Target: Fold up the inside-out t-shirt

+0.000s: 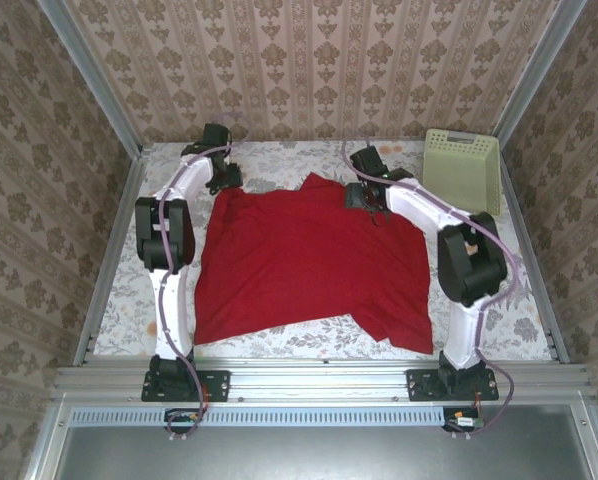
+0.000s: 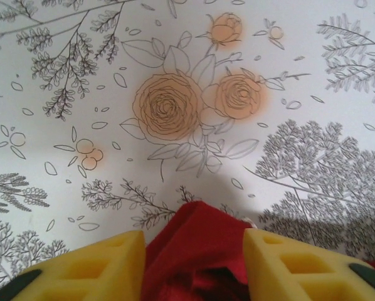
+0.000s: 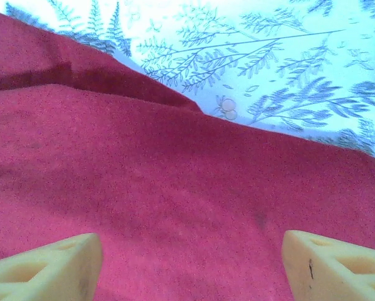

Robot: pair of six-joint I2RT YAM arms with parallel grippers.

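Jaws, left gripper (image 2: 194, 248): partly open, ridge of inside-out t-shirt (image 1: 299, 260) loose between. Right gripper (image 3: 190, 254): wide, empty, above cloth. T-shirt spread at centre of top view. Advice: lift clear without dragging hem.

1. You are viewing the inside-out t-shirt (image 1: 309, 265) lying spread on the floral table (image 1: 119, 300).
2. The left gripper (image 1: 222, 178) is hovering at its far-left corner, and the right gripper (image 1: 362, 192) at its far edge.
3. A pale basket (image 1: 463, 168) is sitting far right.
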